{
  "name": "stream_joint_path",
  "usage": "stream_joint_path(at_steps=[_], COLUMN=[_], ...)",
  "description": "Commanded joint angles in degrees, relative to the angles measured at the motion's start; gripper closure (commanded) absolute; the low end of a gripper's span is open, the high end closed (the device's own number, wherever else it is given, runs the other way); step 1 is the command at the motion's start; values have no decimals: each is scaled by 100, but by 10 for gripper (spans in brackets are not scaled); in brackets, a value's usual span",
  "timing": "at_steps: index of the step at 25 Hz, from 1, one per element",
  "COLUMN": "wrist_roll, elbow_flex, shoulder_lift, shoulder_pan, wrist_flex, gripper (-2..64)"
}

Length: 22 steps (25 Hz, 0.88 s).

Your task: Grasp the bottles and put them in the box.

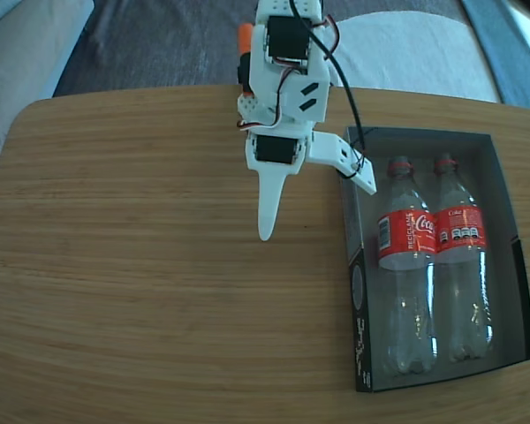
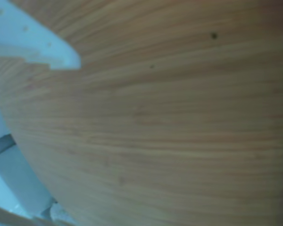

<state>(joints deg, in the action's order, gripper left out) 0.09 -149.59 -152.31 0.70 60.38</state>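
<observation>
Lying side by side in the box, both bottles are being left; jaws are being held spread, seemingly empty, nothing needing grasping

Two bottles lie in the box side by side, leaving some space; the wooden table left of it lies bare.
</observation>
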Motion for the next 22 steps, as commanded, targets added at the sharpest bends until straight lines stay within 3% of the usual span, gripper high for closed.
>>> stream_joint_path(at_steps=[1,16,22], wrist_roll=[-9,-264,-255], elbow_flex=[-88,-721,-879], shoulder_lift=[-308,-1485,-2162], shoulder_pan=[114,-114,-62], wrist_flex=[-62,-176,123], gripper=[190,190,190])
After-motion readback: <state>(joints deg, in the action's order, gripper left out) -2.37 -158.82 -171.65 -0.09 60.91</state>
